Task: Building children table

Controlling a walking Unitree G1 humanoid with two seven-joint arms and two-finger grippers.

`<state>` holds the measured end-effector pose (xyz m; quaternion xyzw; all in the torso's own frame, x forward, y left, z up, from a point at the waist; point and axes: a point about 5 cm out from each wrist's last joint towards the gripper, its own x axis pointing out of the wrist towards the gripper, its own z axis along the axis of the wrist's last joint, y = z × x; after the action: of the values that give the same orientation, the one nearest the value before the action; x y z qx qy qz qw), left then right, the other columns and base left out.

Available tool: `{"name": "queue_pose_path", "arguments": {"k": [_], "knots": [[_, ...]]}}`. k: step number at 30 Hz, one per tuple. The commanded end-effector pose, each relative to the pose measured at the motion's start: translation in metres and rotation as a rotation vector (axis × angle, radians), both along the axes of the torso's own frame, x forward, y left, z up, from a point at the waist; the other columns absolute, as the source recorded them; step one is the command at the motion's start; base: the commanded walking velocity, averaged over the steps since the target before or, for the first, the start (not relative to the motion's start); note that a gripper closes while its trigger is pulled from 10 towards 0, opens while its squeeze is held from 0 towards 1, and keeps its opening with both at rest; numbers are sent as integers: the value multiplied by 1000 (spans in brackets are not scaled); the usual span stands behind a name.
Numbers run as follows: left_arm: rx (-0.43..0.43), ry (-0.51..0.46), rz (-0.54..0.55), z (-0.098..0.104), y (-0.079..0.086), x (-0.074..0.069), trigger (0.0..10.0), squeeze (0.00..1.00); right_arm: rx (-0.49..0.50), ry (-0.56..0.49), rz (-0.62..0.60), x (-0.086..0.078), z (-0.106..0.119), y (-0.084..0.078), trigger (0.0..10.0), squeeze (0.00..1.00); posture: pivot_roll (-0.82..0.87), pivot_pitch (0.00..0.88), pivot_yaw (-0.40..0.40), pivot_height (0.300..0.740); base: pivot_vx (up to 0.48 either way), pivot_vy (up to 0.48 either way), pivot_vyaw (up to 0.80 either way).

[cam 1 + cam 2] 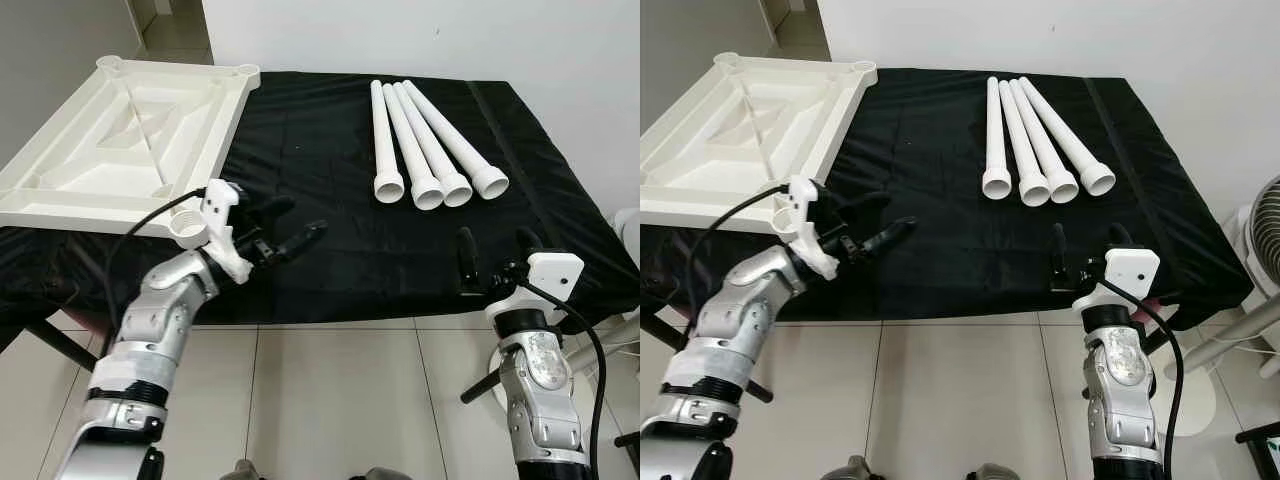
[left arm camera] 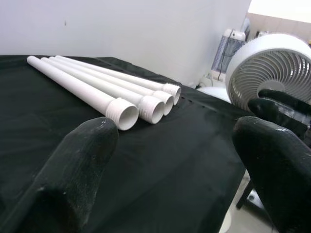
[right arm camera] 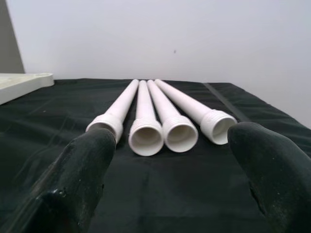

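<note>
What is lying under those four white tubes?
The four white tubes lie side by side on a black cloth. The cloth covers whatever surface is beneath, so that cannot be seen.

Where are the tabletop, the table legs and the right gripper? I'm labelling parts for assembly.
tabletop [image 1: 225, 120], left eye view, on its right rim.
table legs [image 1: 412, 130], left eye view, mid-shaft of the bundle of four.
right gripper [image 1: 495, 255], left eye view, between its open fingertips.

Four white plastic tube legs [image 1: 1035, 140] lie side by side on the black cloth-covered table [image 1: 940, 200] ahead of me. The white moulded tabletop [image 1: 740, 120] rests underside-up at its left end. My left gripper [image 1: 875, 225] and right gripper [image 1: 1085, 255] hover spread over the near edge.
</note>
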<state>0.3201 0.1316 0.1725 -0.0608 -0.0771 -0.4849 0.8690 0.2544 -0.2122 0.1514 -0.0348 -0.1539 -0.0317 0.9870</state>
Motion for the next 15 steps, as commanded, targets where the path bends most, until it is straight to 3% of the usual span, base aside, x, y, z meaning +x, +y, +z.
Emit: {"name": "queue_pose_path", "arguments": {"k": [1, 3, 6, 8, 10, 12, 15], "knots": [[62, -26, -62, 0, 6, 0, 10000, 0, -7, 3, -19, 0, 2, -3, 10000, 0, -38, 0, 26, 740, 0, 0, 0], [72, -34, 4, 7, 13, 14, 10000, 0, -35, 7, -34, 1, 4, -4, 10000, 0, -40, 0, 31, 740, 0, 0, 0], [45, -37, 82, 14, 8, 22, 10000, 0, -26, 1, -48, 3, 6, -4, 10000, 0, -40, 0, 32, 740, 0, 0, 0], [82, -22, 231, 14, 0, 34, 10000, 0, -20, -16, -86, 4, 9, -5, 10000, 0, -42, 0, 38, 740, 0, 0, 0], [96, -19, 265, 13, -2, 37, 10000, 0, -20, -20, -96, 4, 9, -5, 10000, 0, -42, 0, 38, 740, 0, 0, 0], [101, 18, 398, 7, -9, 46, 10000, 0, 12, -17, -147, 5, 10, -4, 10000, 0, -43, 0, 44, 740, 0, 0, 0], [119, 21, 431, 3, -11, 47, 10000, 0, 21, -14, -179, 6, 9, -5, 10000, 0, -43, 0, 44, 740, 0, 0, 0]]}}
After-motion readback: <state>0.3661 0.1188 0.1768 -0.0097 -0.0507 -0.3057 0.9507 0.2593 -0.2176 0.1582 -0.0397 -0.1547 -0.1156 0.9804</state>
